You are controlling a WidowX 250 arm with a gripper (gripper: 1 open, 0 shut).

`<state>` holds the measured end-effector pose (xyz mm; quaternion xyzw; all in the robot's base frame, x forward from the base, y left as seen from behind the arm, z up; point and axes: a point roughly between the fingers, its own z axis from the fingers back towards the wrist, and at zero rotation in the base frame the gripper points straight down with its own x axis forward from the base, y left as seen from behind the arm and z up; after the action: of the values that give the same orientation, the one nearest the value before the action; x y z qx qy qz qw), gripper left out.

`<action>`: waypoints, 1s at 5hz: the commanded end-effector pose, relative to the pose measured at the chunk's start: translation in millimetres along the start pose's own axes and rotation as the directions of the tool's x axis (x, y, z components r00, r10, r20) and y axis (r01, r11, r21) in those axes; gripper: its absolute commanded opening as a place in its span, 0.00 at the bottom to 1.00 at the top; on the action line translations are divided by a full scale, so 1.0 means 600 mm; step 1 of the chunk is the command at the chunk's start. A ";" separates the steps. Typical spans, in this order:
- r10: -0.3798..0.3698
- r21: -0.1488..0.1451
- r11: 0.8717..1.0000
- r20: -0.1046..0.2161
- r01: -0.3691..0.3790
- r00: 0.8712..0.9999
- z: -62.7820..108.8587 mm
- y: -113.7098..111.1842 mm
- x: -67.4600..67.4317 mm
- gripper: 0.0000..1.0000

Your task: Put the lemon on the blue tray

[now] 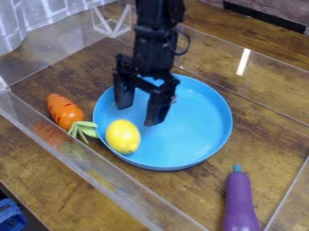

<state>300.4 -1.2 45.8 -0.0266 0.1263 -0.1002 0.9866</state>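
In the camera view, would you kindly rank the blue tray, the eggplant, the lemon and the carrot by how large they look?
1. Blue tray, by far the largest.
2. Eggplant, though it lies nearer the camera and is cut off by the frame edge.
3. Lemon and carrot look about alike; I would not rank them.

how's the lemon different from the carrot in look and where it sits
The lemon is a smooth, plain yellow oval; the carrot is orange and longer, with green leaves at one end. The lemon lies on the blue tray, against its left rim; the carrot lies on the wooden table, outside that rim. The lemon lies below the open claw; the carrot lies further left. Both are small beside the tray, and neither is held.
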 end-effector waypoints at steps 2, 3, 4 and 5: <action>-0.226 0.103 0.970 0.052 0.220 0.973 -0.012 0.023 -0.012 1.00; -0.251 0.109 0.964 0.060 0.243 0.966 -0.013 0.024 -0.012 0.00; -0.253 0.112 0.964 0.085 0.243 0.964 -0.016 0.028 -0.030 0.00; -0.252 0.123 0.963 0.104 0.239 0.962 -0.018 0.033 -0.044 0.00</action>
<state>271.7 17.5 26.4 -0.0007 0.0807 -0.2307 0.9697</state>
